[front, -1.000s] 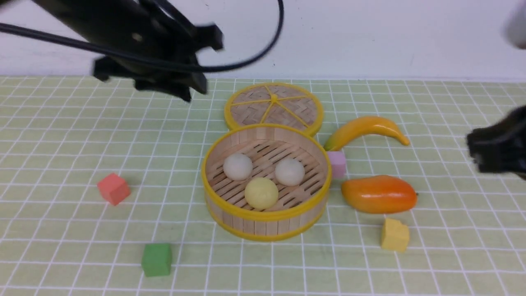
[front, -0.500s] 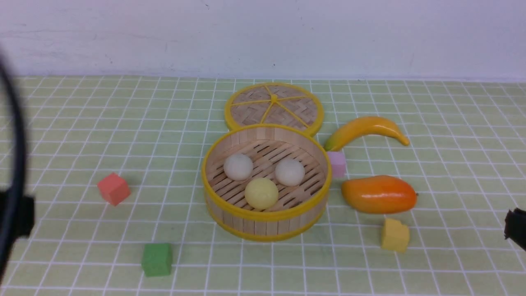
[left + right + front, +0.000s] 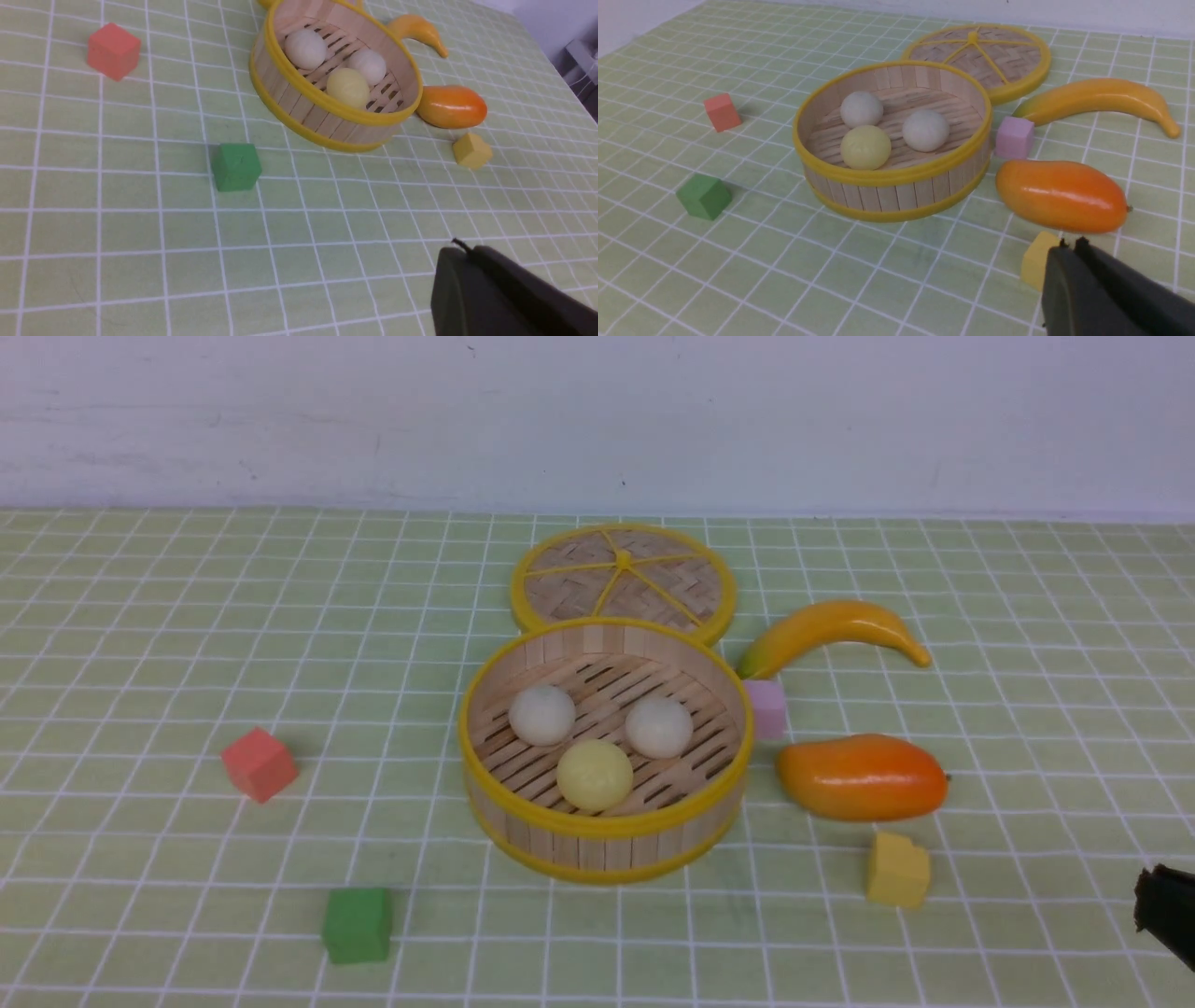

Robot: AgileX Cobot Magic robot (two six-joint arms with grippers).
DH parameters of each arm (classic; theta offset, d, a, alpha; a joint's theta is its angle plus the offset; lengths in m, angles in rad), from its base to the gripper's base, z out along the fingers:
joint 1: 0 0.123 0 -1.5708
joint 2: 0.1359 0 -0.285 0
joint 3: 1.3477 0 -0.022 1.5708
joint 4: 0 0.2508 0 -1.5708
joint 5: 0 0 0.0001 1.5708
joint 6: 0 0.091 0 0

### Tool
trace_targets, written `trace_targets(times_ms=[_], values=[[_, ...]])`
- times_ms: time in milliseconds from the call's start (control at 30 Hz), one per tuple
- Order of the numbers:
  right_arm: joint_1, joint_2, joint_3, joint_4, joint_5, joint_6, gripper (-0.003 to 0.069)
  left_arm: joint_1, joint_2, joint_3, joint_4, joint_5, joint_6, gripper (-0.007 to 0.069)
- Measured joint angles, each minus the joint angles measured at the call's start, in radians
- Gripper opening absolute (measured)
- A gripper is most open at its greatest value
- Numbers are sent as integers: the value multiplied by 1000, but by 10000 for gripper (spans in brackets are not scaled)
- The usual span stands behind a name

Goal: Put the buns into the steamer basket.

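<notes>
A large round bamboo steamer basket (image 3: 602, 826) with a slatted wooden wall and yellow rims is seen near the middle of a green checked tablecloth (image 3: 140, 616). All three buns are held on its slatted floor: one smooth off-white bun (image 3: 541, 715) at about ten o'clock, a second off-white bun (image 3: 659, 727) at about three o'clock, and a pale yellow bun (image 3: 595, 775) at six o'clock, set close together. Taken from the basket in the front view, a flat woven bamboo lid with yellow spokes (image 3: 579, 588) is laid at twelve o'clock, right against the rim. A yellow plastic banana (image 3: 831, 630) is placed at two o'clock, and a small pink cube (image 3: 767, 707) is tucked just beside the wall between two and three o'clock. An orange mango (image 3: 864, 777) is found between three and four o'clock, with a yellow cube (image 3: 897, 870) near it at four o'clock. A red cube (image 3: 259, 763) is set well apart at nine o'clock and a green cube (image 3: 357, 924) at about eight o'clock. The black left gripper (image 3: 462, 247) is shown over bare cloth with its jaws pressed together and nothing held. The black right gripper (image 3: 1069, 242) is shown just beside the yellow cube, jaws likewise together and empty, well apart from the basket.
</notes>
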State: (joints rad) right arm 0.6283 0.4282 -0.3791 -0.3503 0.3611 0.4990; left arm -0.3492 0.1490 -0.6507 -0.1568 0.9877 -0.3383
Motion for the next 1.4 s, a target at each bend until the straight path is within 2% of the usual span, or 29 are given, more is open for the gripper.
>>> trace_targets(times_ms=[267, 333, 467, 567, 600, 633, 833, 1000, 1200, 1400], values=[[0, 0, 1, 0, 2, 3, 1, 0, 0, 4, 30, 45, 1, -13], [0, 0, 1, 0, 2, 3, 1, 0, 0, 9, 99, 16, 10, -13], [0, 0, 1, 0, 2, 3, 1, 3, -4, 104, 225, -198, -52, -13], [0, 0, 1, 0, 3, 3, 1, 31, -44, 248, 246, -397, -112, -13], [0, 0, 1, 0, 3, 3, 1, 37, -53, 258, 246, -418, -114, -13], [0, 0, 1, 0, 3, 3, 1, 63, -93, 351, 245, -494, -121, -13], [0, 0, 1, 0, 4, 3, 3, 155, -159, 602, 243, -648, -127, -13], [0, 0, 2, 0, 4, 3, 11, 159, -159, 677, 234, -609, -119, -13], [0, 0, 2, 1, 4, 3, 19, 160, -159, 680, 216, -597, 37, -10], [0, 0, 2, 0, 4, 2, 26, 200, -159, 680, 199, -597, 73, -4]])
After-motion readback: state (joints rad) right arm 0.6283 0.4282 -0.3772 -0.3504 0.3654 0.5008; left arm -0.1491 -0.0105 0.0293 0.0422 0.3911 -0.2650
